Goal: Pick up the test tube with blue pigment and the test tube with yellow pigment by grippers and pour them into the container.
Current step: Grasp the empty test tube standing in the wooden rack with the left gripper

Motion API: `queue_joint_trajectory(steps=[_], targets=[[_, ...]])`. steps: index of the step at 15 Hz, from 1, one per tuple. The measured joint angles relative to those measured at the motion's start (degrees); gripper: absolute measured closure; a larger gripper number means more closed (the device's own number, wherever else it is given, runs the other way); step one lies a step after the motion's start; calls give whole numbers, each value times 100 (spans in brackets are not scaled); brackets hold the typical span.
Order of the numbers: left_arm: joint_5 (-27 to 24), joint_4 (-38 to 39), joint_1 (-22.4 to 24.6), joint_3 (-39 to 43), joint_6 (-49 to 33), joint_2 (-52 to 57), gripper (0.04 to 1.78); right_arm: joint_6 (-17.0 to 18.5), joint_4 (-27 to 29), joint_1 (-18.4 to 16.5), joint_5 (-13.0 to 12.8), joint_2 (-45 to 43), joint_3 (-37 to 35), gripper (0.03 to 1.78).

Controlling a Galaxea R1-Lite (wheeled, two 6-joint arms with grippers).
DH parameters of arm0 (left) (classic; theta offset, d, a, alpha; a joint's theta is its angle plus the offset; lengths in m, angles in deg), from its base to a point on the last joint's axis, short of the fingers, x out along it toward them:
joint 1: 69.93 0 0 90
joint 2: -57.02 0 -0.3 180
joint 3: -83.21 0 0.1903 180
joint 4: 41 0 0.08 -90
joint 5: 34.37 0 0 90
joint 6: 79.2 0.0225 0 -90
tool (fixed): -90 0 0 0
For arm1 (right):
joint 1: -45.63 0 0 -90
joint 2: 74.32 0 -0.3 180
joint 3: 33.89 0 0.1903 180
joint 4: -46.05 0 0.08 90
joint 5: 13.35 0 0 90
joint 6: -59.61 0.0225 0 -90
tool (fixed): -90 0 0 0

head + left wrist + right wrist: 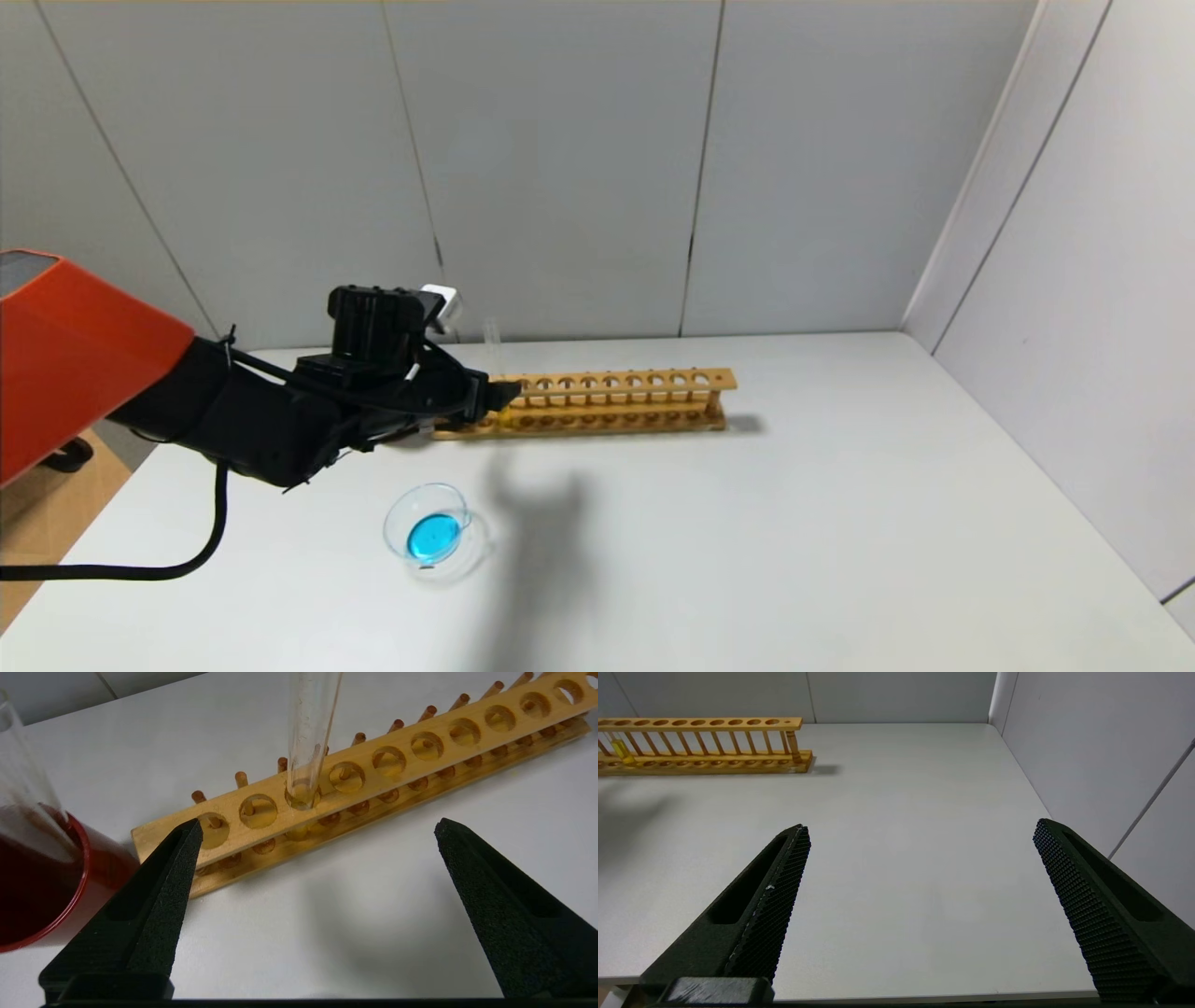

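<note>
Fingers on my left gripper stand spread wide with nothing between them, hovering just in front of the wooden rack near its left end. The test tube with yellow pigment stands upright in a rack hole just beyond the tips, untouched. A red cup sits beside that end with a clear tube leaning in it. The container lies on the worktop nearer me, a blue pool in it. My right gripper waits well apart over bare worktop, equally wide and empty.
</note>
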Motion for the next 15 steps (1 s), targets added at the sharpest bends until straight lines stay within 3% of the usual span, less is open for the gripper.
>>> queue_joint_trajectory(steps=[7, 15], targets=[[9, -212, 33, -894, 106, -678, 7, 0, 0, 0, 0, 0, 0, 6], [9, -152, 37, -1139, 77, -925, 7, 0, 0, 0, 2, 0, 0, 6]])
